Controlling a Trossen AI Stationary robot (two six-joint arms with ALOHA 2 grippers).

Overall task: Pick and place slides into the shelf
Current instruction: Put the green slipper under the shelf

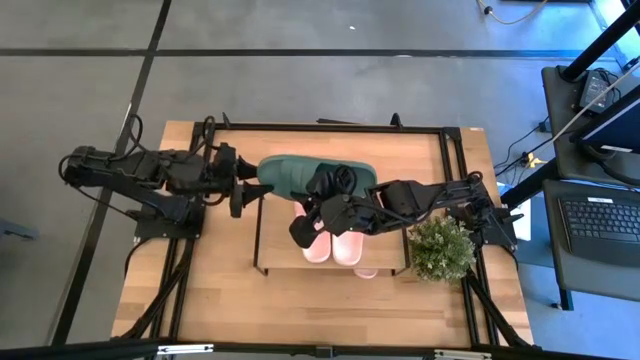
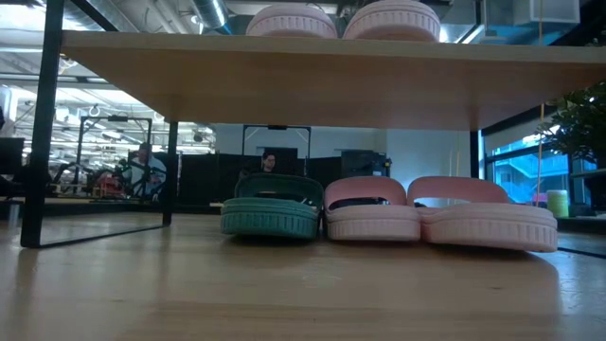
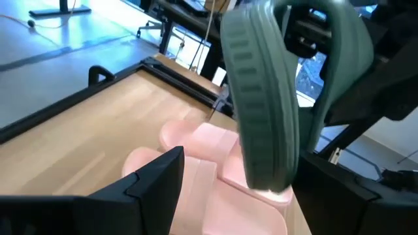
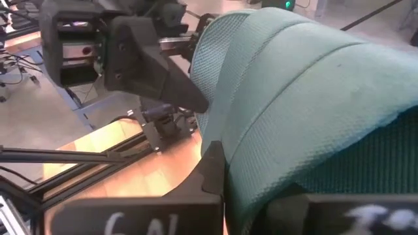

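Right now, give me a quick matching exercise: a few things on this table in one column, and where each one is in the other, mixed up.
Things:
1. green slide
2. pink slides
3. potted plant
4. left gripper

Places:
A. on the table beside the shelf
B. on the shelf's top board
C. held up in the right gripper
D. open at the green slide's end

Pairs: 1-C, 2-B, 3-A, 4-D

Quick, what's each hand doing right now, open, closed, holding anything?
Left hand: open, at the green slide's end, not gripping.
Right hand: closed on the green slide.
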